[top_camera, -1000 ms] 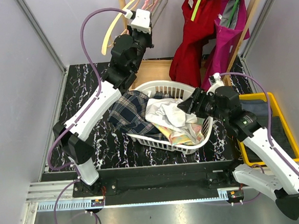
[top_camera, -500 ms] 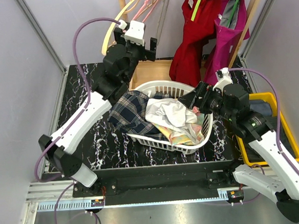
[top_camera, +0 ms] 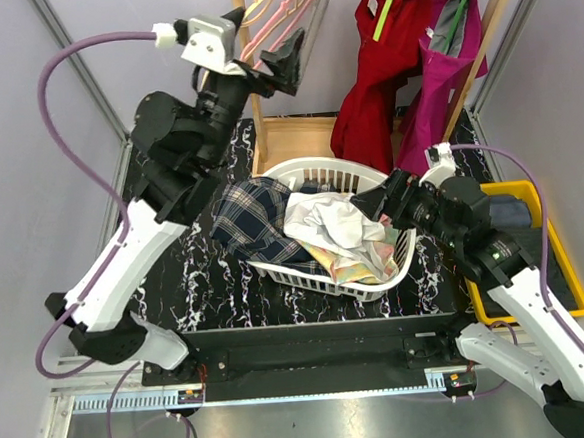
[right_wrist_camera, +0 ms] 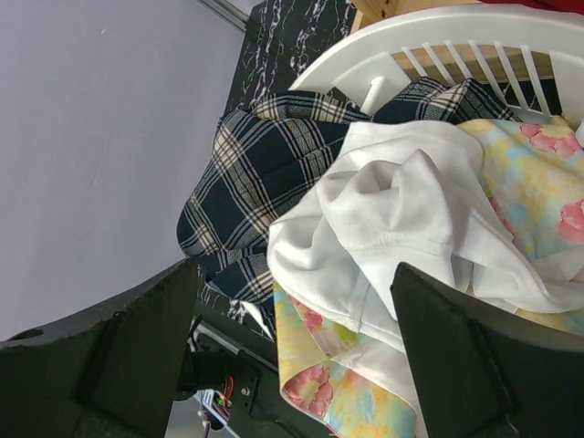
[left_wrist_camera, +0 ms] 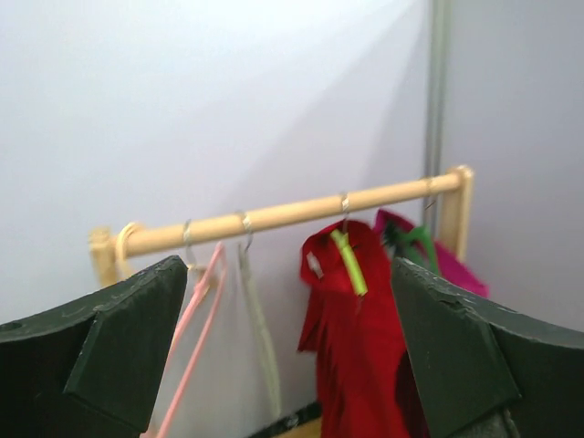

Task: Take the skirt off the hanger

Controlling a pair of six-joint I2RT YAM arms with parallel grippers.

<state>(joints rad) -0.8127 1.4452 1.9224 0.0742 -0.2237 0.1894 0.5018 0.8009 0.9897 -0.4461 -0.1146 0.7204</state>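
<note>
Top external view: the left end effector [top_camera: 265, 45] has opened wide and risen, empty, behind the basket [top_camera: 313, 164] near the pink hanger [top_camera: 277, 1], the right end effector [top_camera: 376, 198] hangs open and empty over it, and the checked skirt [top_camera: 247, 222] seems to lie inside, so the job looks done.

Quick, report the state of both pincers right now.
Left pincer: open, holding nothing, facing the hanger rail.
Right pincer: open, holding nothing, over the laundry basket.

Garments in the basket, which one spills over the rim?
The navy plaid garment, draped over the basket's left rim; the white garment and floral garment lie inside.
</note>
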